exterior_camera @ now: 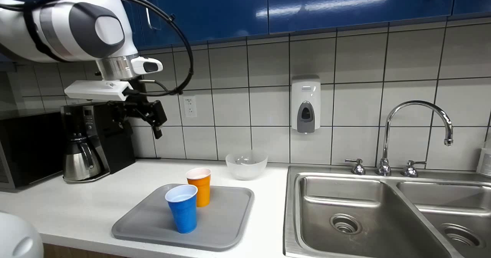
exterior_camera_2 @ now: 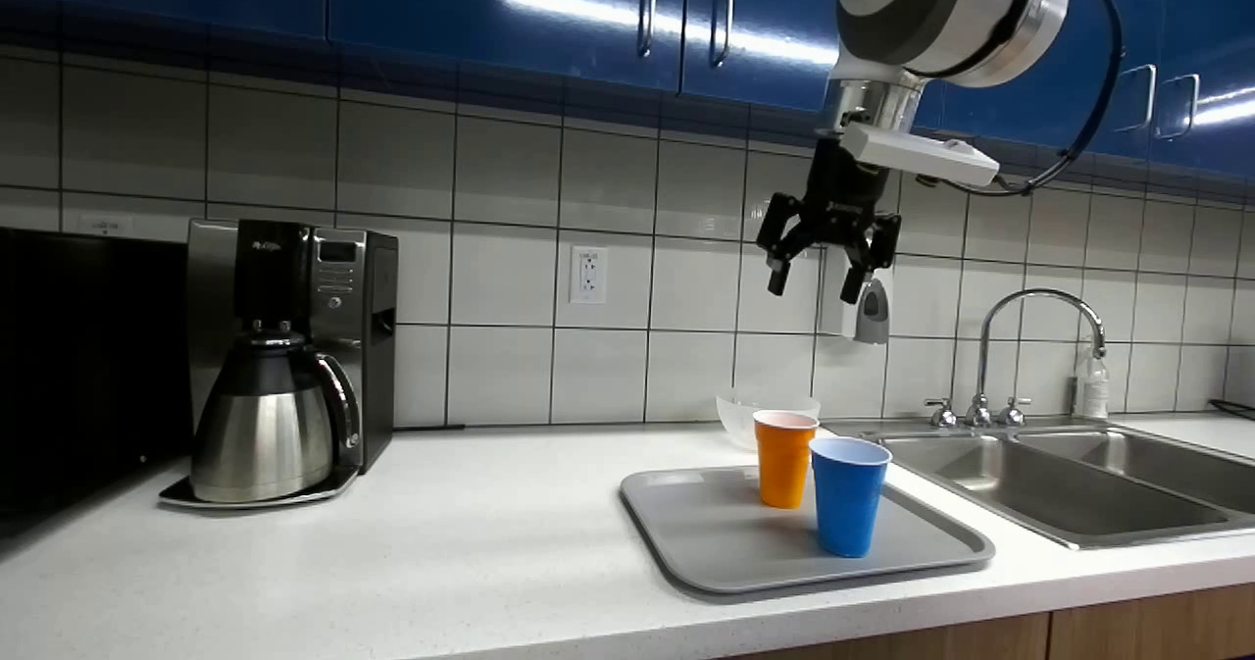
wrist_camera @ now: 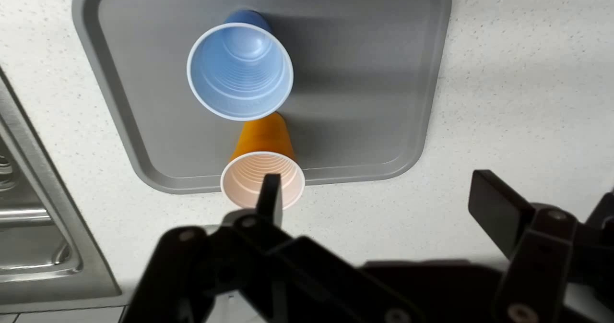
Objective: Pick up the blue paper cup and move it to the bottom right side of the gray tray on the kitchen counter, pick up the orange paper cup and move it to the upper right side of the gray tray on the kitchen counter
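Observation:
The blue paper cup [exterior_camera: 185, 216] stands upright on the gray tray [exterior_camera: 224, 219], nearer the counter's front edge. The orange paper cup [exterior_camera: 204, 193] stands upright on the tray behind it, partly covered by the blue cup in an exterior view. Both cups show apart in an exterior view, blue [exterior_camera_2: 847, 505] and orange [exterior_camera_2: 782, 466]. In the wrist view I look into the blue cup [wrist_camera: 240, 73] and the orange cup [wrist_camera: 265, 138]. My gripper [exterior_camera_2: 816, 285] is open and empty, high above the kitchen counter [exterior_camera_2: 471, 552]. One finger overlaps the orange cup's mouth in the wrist view [wrist_camera: 377, 184], without touching it.
A frosted clear bowl [exterior_camera: 247, 168] stands behind the tray near the tiled wall. The steel double sink [exterior_camera: 290, 212] with its faucet [exterior_camera: 387, 135] lies beside the tray. A coffee maker [exterior_camera_2: 275, 425] stands on the opposite side. A soap dispenser [exterior_camera: 305, 104] hangs on the wall.

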